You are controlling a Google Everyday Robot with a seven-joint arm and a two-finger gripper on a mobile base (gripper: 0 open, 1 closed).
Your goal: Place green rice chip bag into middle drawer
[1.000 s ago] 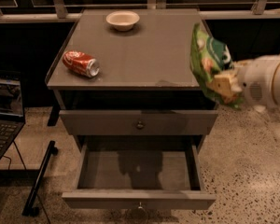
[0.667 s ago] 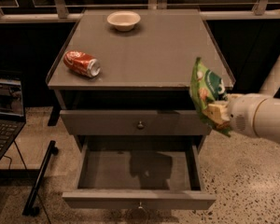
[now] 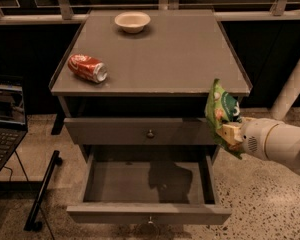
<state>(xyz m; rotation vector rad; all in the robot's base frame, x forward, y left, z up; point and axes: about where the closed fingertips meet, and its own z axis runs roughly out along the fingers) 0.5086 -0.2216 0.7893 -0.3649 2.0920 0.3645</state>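
Pincer (image 3: 231,132) grips green rice chip bag (image 3: 220,104) by its lower edge, held aloft by the right end of the shut upper drawer. I judge it light, crinkly and slippery; I'd pinch the seam.

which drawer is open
The lower drawer, pulled out with its bare grey inside showing; the upper drawer is shut flush. The gripper, jaws shut on the green bag, hangs by the upper one's right end.
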